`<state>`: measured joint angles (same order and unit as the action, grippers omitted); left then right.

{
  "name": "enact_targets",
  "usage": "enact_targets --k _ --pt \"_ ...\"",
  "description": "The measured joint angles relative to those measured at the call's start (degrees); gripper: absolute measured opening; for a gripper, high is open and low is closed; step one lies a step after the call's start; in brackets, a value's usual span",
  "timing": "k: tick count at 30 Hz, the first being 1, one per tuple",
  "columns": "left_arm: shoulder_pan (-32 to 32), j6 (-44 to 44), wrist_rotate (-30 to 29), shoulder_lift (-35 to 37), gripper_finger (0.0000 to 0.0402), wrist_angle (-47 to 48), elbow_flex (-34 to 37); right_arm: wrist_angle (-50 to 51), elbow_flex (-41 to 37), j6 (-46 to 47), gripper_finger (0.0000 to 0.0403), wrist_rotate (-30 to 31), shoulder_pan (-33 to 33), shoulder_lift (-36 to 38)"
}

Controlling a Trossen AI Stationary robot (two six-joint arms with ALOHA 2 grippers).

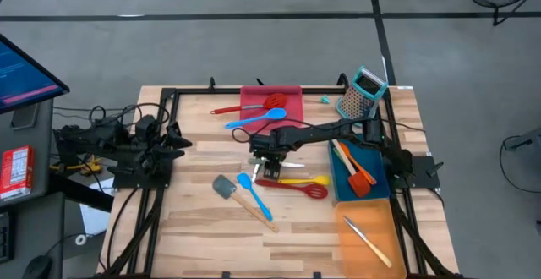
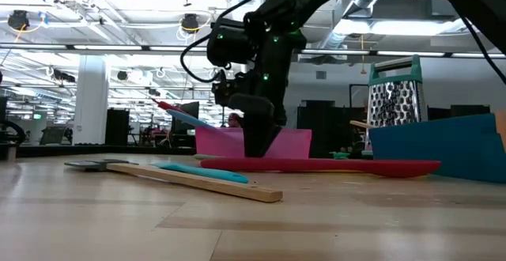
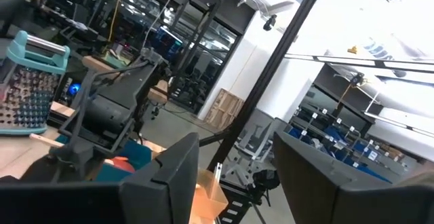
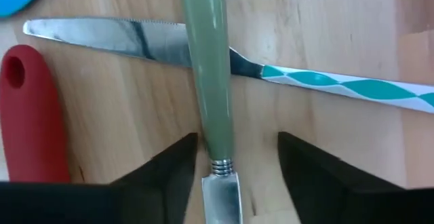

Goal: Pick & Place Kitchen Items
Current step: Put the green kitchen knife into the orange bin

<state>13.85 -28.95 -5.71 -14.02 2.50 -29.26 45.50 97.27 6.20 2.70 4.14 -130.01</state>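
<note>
A grater is standing at the table's far right corner, near red, blue and orange trays.

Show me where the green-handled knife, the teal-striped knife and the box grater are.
green-handled knife (image 4: 207, 81): right wrist view, on its pale green handle.
teal-striped knife (image 4: 102, 37): right wrist view, on its serrated blade.
box grater (image 1: 358, 100): high view, on its metal side.

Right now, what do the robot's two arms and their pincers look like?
Both arms are black and jointed, mounted on black frames at the table's sides. The right arm carries small green lights near its wrist in the low view, with black cables looping beside it. Its pincer has two flat, dark, wedge-shaped fingers. The left arm trails loose black cables; its pincer has broad dark fingers too.
</note>
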Motion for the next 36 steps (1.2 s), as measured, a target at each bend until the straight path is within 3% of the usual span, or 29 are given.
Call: enact_targets --k 8,12,24,36 --pt "0.0 -0.02 -0.31 0.0 0.0171 -0.04 0.0 1.24 -0.04 1.8 0.0059 0.16 0.04 -0.06" --pt "0.0 -0.02 -0.31 0.0 0.0171 -0.04 0.0 1.43 -0.07 2.43 0.0017 -1.07 0.07 -0.05" --pt "0.0 -0.03 -0.24 0.0 0.017 -0.02 0.0 7.75 5.05 3.97 0.0028 -3.14 0.12 -0.53" --pt "0.02 -0.04 -0.08 0.0 0.017 -0.02 0.0 18.45 19.16 3.62 0.0035 -4.55 -0.9 0.86"
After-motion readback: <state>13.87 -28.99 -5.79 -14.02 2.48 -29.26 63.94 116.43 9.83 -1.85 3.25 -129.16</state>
